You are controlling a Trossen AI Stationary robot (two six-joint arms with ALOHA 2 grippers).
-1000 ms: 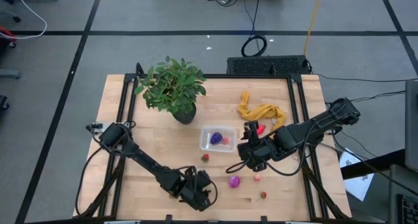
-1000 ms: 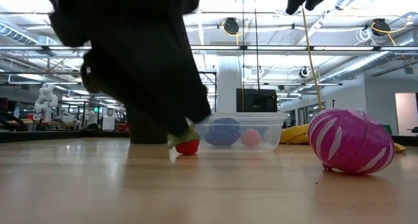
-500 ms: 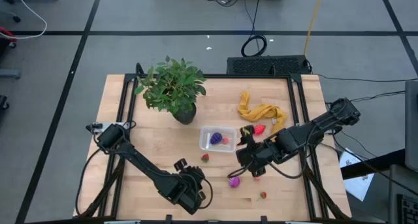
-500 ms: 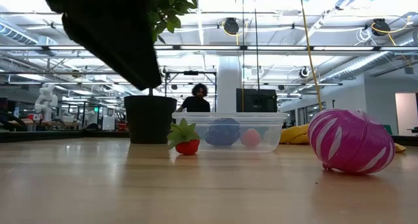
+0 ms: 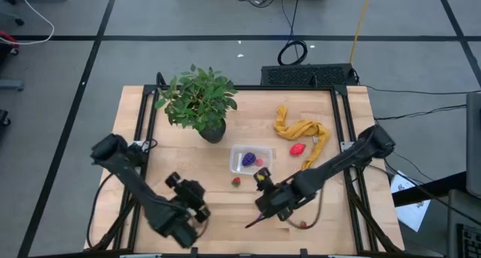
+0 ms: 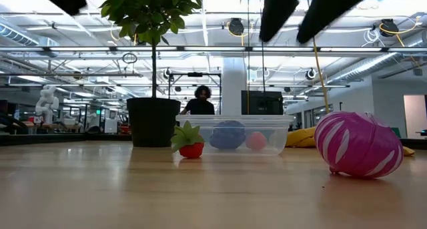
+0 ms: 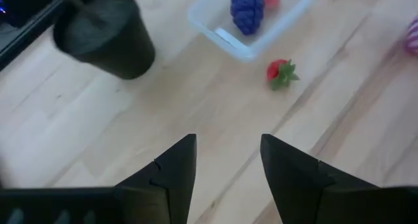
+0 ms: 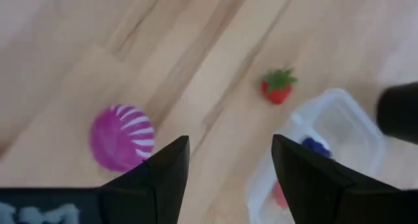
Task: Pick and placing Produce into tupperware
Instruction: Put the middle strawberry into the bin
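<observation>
The clear tupperware point(image 5: 250, 159) sits mid-table and holds a purple bumpy fruit point(image 7: 247, 10) and a pink one point(image 6: 255, 141). A red strawberry point(image 5: 236, 181) lies just near of it. A magenta striped fruit point(image 8: 121, 145) rests on the wood below my right gripper point(image 8: 228, 149), which hovers open; in the high view that gripper point(image 5: 264, 198) hides the fruit. Another red piece point(image 5: 297, 149) lies beside the yellow cloth. A second strawberry point(image 5: 303, 225) is by the near edge. My left gripper point(image 7: 225, 145) is open, raised over bare wood left of the strawberry point(image 7: 281, 72).
A potted plant point(image 5: 199, 101) stands at the far left of the table, its dark pot point(image 7: 104, 34) close to the tupperware point(image 7: 255, 28). A mustard-yellow cloth point(image 5: 301, 129) lies at the far right. A person point(image 6: 202, 102) shows in the room behind.
My left gripper has swung from the near edge's middle toward the table's left and risen. My right gripper has left the spot beside the red piece and moved toward the near edge, now over the magenta fruit. The fruits have stayed put.
</observation>
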